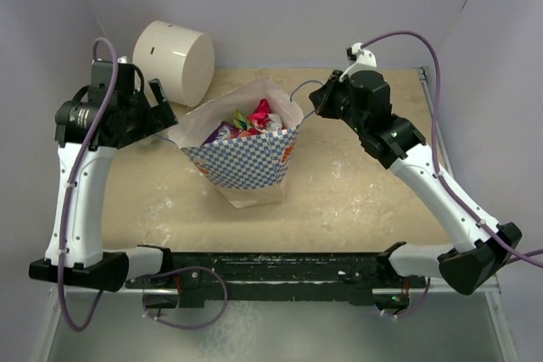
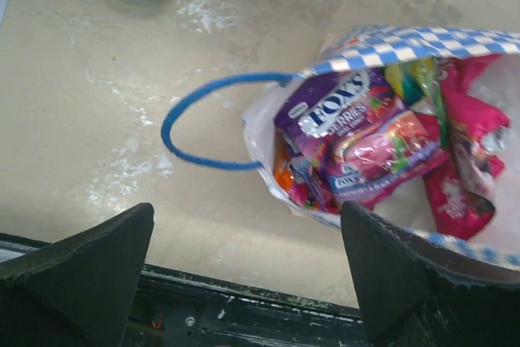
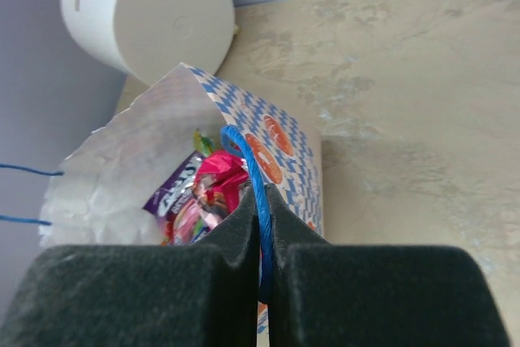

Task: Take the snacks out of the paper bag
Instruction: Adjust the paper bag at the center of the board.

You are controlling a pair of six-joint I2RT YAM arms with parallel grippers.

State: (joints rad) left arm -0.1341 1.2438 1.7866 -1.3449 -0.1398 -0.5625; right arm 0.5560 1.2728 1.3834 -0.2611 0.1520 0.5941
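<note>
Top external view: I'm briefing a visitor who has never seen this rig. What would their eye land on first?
The blue-and-white checked paper bag sits mid-table, crammed with bright magenta and purple snacks. A large cream cylinder lies behind it at the far left. The right gripper has its jaws shut on a blue cord handle; the left gripper is open beside the bag.

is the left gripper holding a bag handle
No, the left gripper is wide open, and the blue handle lies loose ahead of it, untouched.
</note>
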